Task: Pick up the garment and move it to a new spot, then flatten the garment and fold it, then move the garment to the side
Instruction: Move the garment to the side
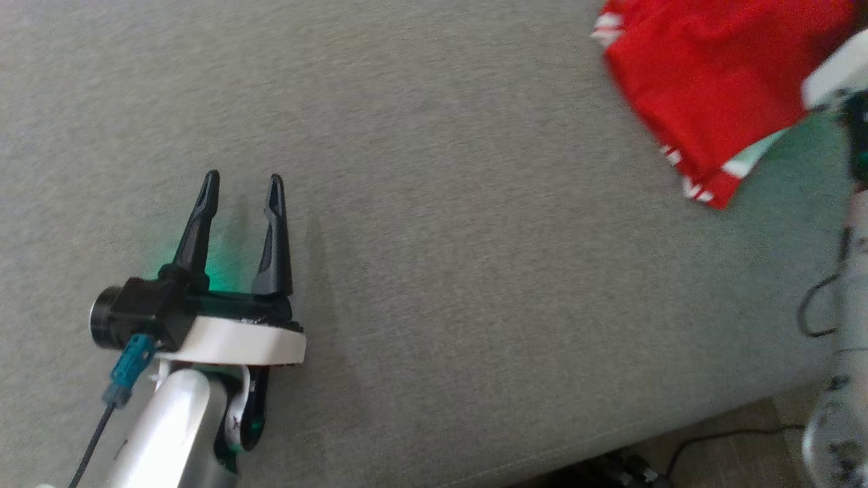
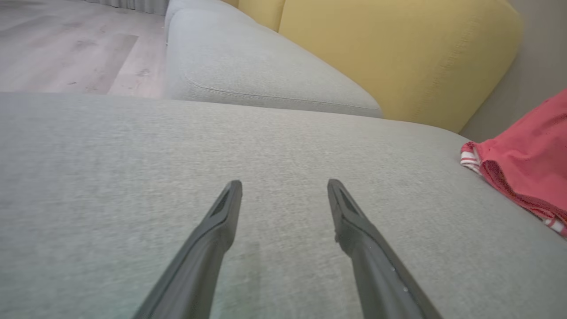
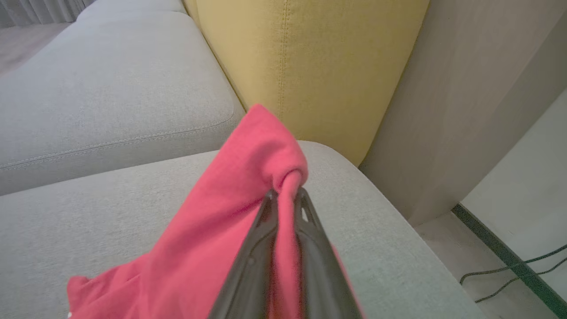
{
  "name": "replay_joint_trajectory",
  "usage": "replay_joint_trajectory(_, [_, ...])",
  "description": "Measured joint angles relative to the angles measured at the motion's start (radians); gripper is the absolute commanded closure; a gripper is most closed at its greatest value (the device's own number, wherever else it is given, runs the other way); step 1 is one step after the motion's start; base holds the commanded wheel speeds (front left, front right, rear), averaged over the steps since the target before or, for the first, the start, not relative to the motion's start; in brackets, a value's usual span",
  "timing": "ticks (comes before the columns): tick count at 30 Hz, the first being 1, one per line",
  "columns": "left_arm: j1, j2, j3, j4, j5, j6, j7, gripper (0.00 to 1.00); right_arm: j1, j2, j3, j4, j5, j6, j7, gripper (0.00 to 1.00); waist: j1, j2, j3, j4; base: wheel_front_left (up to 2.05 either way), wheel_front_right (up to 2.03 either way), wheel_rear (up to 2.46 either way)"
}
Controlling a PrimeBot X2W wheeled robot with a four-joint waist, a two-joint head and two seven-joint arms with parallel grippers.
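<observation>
Right gripper [image 3: 285, 200] is clamped on a bunched fold of the red garment [image 3: 208, 230]. The cloth is pinched at the fingertips and the rest trails below and left of them toward the grey cushion [image 1: 475, 271]. Can't tell if it's fully off the cushion. Left gripper [image 1: 244, 179] has its jaws spread and empty, low over bare cushion, with the garment well off to its right. Looks like the last step is in progress: grasp made, relocation not finished. Flatten and fold are done; only the move aside is left.

Soft red cloth garment [image 1: 705, 74], matt woven sofa [image 1: 434, 203]
</observation>
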Motion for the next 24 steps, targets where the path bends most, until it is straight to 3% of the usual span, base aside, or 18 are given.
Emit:
replay_joint_trajectory(9, [0.0, -0.001, 0.0, -0.003, 0.0, 0.009, -0.014, 0.0, -0.029, -0.13, -0.16, 0.092, -0.078, 0.0, 0.002, 1.0, 0.0, 0.0, 0.026, 0.092, 0.0, 0.0, 0.0])
replay_joint_trajectory(10, [0.0, -0.002, 0.0, -0.003, 0.0, 0.009, -0.016, 0.0, -0.029, -0.132, -0.17, 0.096, -0.094, 0.0, -0.01, 0.71, 0.0, 0.0, 0.028, 0.097, 0.0, 0.0, 0.0])
replay_joint_trajectory(11, [0.0, -0.002, -0.001, -0.003, 0.0, 0.009, -0.016, 0.0, -0.029, -0.133, -0.172, 0.103, -0.107, 0.0, -0.014, 0.05, 0.0, 0.0, 0.029, 0.1, 0.0, 0.0, 0.0])
replay_joint_trajectory(12, [0.0, -0.002, -0.002, -0.003, 0.0, 0.009, -0.016, 0.0, -0.029, -0.131, -0.18, 0.108, -0.116, 0.0, -0.021, 0.0, 0.0, 0.0, 0.029, 0.103, 0.0, 0.0, 0.0])
replay_joint_trajectory(17, [0.0, -0.004, -0.005, 0.001, -0.001, 0.009, -0.017, 0.0, -0.028, -0.123, -0.196, 0.122, -0.141, 0.0, -0.066, 0.0, 0.0, 0.0, 0.014, 0.108, 0.0, 0.0, 0.0])
replay_joint_trajectory(24, [0.002, -0.01, -0.006, 0.02, -0.022, 0.009, -0.036, 0.0, -0.025, -0.07, -0.101, 0.117, -0.077, 0.0, -0.096, 0.0, 0.0, 0.0, -0.033, 0.116, 0.0, 0.0, 0.0])
